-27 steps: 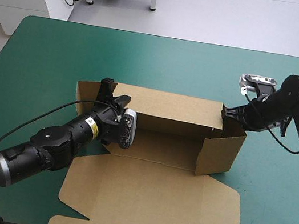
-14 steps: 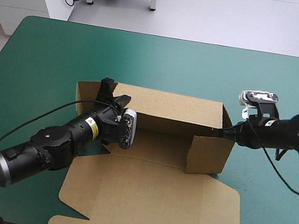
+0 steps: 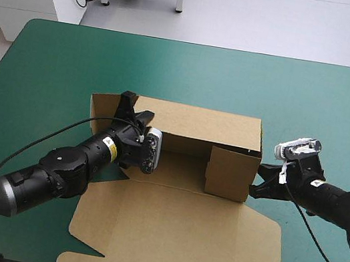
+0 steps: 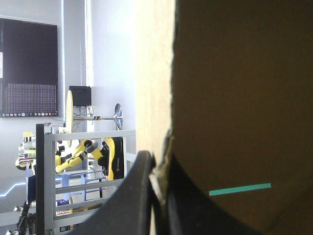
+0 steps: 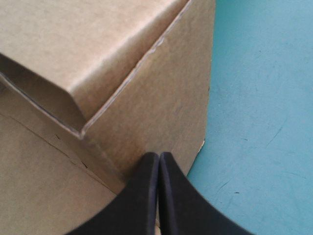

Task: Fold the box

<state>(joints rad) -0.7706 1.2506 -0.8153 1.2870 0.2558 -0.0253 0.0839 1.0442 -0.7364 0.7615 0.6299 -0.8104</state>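
R gripper (image 3: 254, 187) swung nearer, tips together at box (image 3: 176, 240); L gripper (image 4: 158, 159) pinching it.

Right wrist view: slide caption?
Shut black fingers at the raised end wall of the brown box, near its lower corner; teal-green cover beside.

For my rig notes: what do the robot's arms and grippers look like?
The left arm and right arm are black, built of rounded segments. The left arm bears a small yellow label and turns silver-grey toward its base. The left gripper and right gripper each have two broad black fin-shaped fingers.
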